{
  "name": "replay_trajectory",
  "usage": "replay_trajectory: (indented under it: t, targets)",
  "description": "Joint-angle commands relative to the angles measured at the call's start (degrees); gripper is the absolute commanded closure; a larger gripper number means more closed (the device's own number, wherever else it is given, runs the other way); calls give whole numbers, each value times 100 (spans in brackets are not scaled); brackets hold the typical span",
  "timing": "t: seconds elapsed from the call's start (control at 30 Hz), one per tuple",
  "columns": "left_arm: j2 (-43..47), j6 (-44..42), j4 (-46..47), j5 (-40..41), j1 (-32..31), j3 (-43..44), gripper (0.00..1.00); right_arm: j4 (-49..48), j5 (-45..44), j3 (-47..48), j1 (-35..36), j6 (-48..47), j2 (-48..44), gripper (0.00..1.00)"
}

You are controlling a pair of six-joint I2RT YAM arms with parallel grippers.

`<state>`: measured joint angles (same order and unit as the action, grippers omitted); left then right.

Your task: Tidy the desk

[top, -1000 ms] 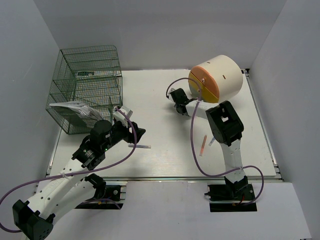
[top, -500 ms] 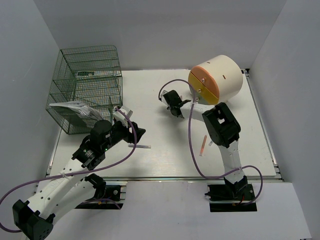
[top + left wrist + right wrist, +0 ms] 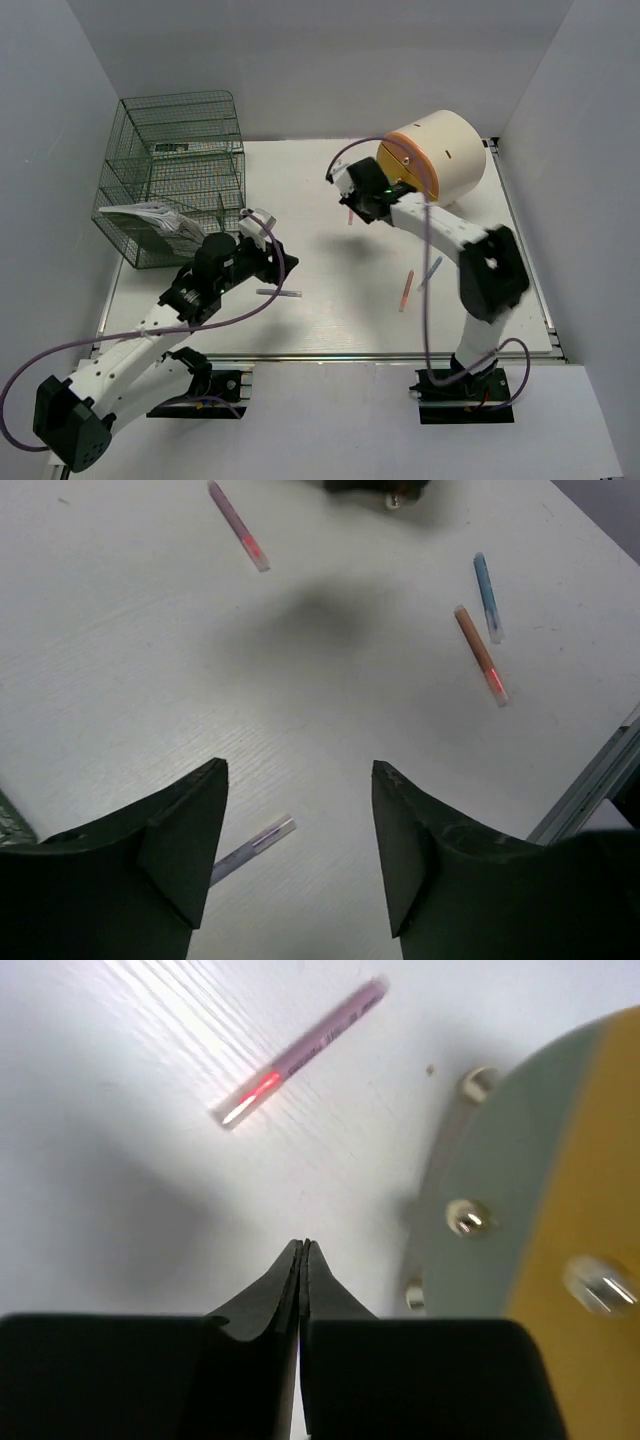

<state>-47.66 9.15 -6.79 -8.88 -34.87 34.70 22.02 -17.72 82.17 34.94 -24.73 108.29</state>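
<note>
The white desk holds several loose pens. A clear purple pen lies just in front of my left gripper, which is open and empty above the desk. In the left wrist view the gripper has the purple pen beside its left finger. A pink pen lies near my right gripper. In the right wrist view the gripper is shut and empty, with the pink pen ahead of it. An orange pen and a blue pen lie centre right.
A cream cylinder with an orange face stands at the back right, close beside the right gripper. A green wire-mesh rack holding papers stands at the back left. Aluminium rails edge the desk.
The right arm has swung and stretched out; its gripper moved back toward the cylinder, and the pink pen now shows on the desk. The left gripper shifted slightly right.
</note>
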Motion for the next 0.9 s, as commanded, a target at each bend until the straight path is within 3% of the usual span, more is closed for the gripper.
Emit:
replay_trajectory:
  t: [0.0,0.03,0.07,0.1,0.17,0.2,0.23,0.27,0.33,0.37,0.4,0.47,0.53,0.77,0.8,0.83,0.87]
  targets:
    - [-497,324,546,-350,33,45,33,443,2180,-201,-75,443,-1685,91]
    - [-647,368,634,-368,33,98,35,426,2515,-297,-92,512,-2219,77]
    - [-1014,482,913,-368,-45,159,42,391,2632,-429,-101,591,-2451,44]
    - [-1226,518,1038,-368,-46,247,47,312,2720,-491,-127,731,-2653,30]
    - [-1727,614,1362,-482,-46,624,59,75,2773,-675,-215,934,-3260,14]
    - [-2312,641,1451,-509,-46,800,70,-91,2817,-798,-363,1013,-3392,14]
    - [-2596,650,1522,-509,-46,1158,74,-154,2844,-825,-408,1232,-3620,18]
    - [-2913,685,1696,-579,-46,1327,77,-189,2809,-843,-461,1390,-3692,38]
    - [-3757,772,1995,-684,-46,1591,81,-311,2852,-843,-733,1750,-3832,69]
    - [-4012,868,2345,-841,-46,1828,81,-373,2905,-869,-812,1848,-3885,90]
    - [-4484,922,2523,-913,-98,1943,80,-487,2957,-948,-1031,1962,-3964,98]
    - [-4909,1089,3015,-1053,-99,2312,77,-593,3098,-984,-1251,2209,-4009,100]
    - [-5496,1220,3279,-1080,-99,2611,66,-759,3247,-1150,-1532,2419,-4166,100]
    - [-6931,1283,3562,-1019,-370,4252,44,-1068,3511,-1432,-1868,2692,-4781,100]
    - [-7098,1274,3527,-984,-371,4447,42,-1060,3660,-1441,-1894,2702,-4826,97]
    - [-7247,1265,3500,-940,-432,4632,41,-1042,3739,-1476,-1903,2702,-4843,79]
    - [-7562,1265,3448,-905,-433,4816,40,-1025,3784,-1493,-1903,2702,-4852,74]
